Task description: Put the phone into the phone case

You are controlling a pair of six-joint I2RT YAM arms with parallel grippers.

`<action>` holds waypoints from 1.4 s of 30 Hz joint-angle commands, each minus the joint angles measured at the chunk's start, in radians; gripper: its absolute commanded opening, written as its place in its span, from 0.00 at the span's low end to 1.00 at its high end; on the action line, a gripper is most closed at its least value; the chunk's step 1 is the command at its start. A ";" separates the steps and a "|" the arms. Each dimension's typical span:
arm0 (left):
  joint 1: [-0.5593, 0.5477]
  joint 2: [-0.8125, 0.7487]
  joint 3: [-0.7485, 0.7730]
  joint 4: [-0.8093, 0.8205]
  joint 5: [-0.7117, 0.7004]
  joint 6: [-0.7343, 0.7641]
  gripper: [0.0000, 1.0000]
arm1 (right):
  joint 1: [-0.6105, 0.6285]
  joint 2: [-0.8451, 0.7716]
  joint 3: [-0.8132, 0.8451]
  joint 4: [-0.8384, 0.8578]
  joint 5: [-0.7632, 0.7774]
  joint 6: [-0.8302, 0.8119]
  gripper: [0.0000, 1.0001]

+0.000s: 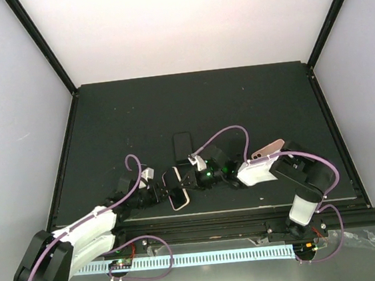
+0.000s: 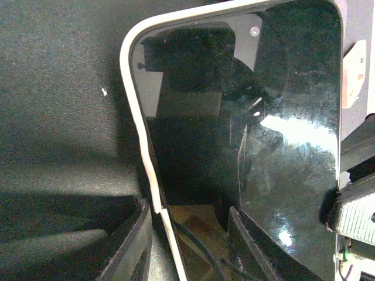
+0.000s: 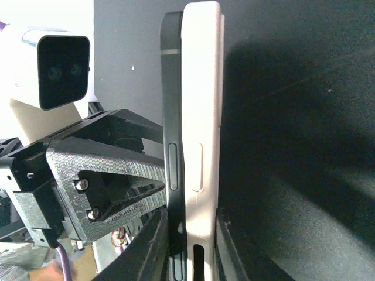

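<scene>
The phone [image 1: 176, 195] is up off the black table [image 1: 237, 102], near the front edge, right in the middle. Both arms meet there.

The right gripper [image 3: 190, 234] is squeezing the phone [image 3: 171, 117] and the phone case [image 3: 202, 88] together. Its jaws are only a little way open, just wide enough for the two of them. One of its fingers [image 3: 149, 246] pushes on the dark side of the phone. The other pushes on the pale side of the case. On this side the phone's dark edge with its buttons shows next to the case wall, so this edge is not tucked in.

The left gripper [image 2: 190, 216] grabs the phone at its other long side. Its jaws are a bit wider open. One of its fingers [image 2: 132, 246] sits outside the white rim of the case [image 2: 139, 117]. The other lies on the shiny black glass [image 2: 281, 146]. Here the white rim goes round the side and the top corner of the screen. At the right edge of this view you can see a bit of the right gripper.

A flat black thing [image 1: 182, 143] lies on the table just behind the phone, not touching it. A flat pink thing [image 1: 269, 149] lies off to the right, partly hidden by the right arm.
</scene>
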 commanded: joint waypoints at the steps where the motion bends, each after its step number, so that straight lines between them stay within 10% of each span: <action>1: 0.006 0.011 0.044 0.010 0.006 0.016 0.38 | 0.005 -0.037 0.005 0.023 -0.018 -0.029 0.26; 10: 0.006 -0.024 0.068 -0.024 -0.003 0.046 0.43 | 0.027 -0.001 -0.010 0.134 -0.064 0.103 0.38; 21: 0.003 -0.021 0.008 0.041 0.031 0.019 0.44 | 0.027 0.001 -0.009 0.048 0.011 0.065 0.01; 30: -0.001 0.023 0.002 0.072 0.029 0.002 0.41 | 0.035 0.008 -0.003 0.041 0.002 0.062 0.31; 36: -0.001 0.004 0.035 -0.006 0.023 0.002 0.41 | 0.036 -0.046 0.031 -0.125 0.109 -0.054 0.02; 42: 0.006 -0.165 0.094 -0.140 0.073 -0.018 0.53 | 0.034 -0.209 -0.045 -0.081 0.207 -0.088 0.01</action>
